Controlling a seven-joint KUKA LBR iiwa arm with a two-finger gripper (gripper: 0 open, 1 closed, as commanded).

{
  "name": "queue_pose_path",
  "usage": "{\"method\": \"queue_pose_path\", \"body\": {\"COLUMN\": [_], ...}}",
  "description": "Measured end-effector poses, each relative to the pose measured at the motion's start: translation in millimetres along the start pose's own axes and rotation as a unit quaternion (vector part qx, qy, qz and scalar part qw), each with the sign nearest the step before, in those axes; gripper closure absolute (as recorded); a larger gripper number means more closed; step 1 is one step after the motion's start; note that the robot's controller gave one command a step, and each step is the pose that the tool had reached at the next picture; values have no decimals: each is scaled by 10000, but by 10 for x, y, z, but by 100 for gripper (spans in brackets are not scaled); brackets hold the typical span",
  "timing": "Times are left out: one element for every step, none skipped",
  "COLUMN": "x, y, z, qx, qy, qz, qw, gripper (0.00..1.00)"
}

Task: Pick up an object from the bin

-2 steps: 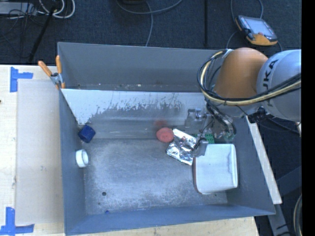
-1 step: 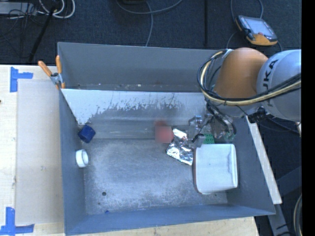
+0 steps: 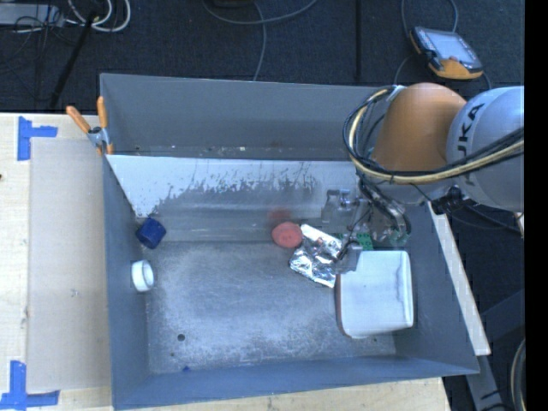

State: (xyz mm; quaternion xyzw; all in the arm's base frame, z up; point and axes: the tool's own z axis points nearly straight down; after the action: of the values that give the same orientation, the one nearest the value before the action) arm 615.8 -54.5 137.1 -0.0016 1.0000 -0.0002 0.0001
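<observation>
My gripper (image 3: 349,248) hangs low at the right of the bin, under the arm's orange cover. Its tips are down at the right edge of a crumpled silver foil wrapper (image 3: 313,257), which lies near the middle right of the floor. A flat red round thing (image 3: 287,235) rests just left of the foil, close to the back wall. A white square tub (image 3: 375,291) sits directly in front of the gripper, touching the foil's right end.
A dark blue block (image 3: 151,232) and a small white cap (image 3: 142,274) lie far off by the left wall. The arm with its cables covers the bin's back right corner.
</observation>
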Motion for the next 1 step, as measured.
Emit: {"method": "queue_pose_path", "body": {"x": [346], "y": [53], "z": [452], "qx": [-13], "qy": [19], "qz": [-2765], "qw": [9610], "gripper": [0]}}
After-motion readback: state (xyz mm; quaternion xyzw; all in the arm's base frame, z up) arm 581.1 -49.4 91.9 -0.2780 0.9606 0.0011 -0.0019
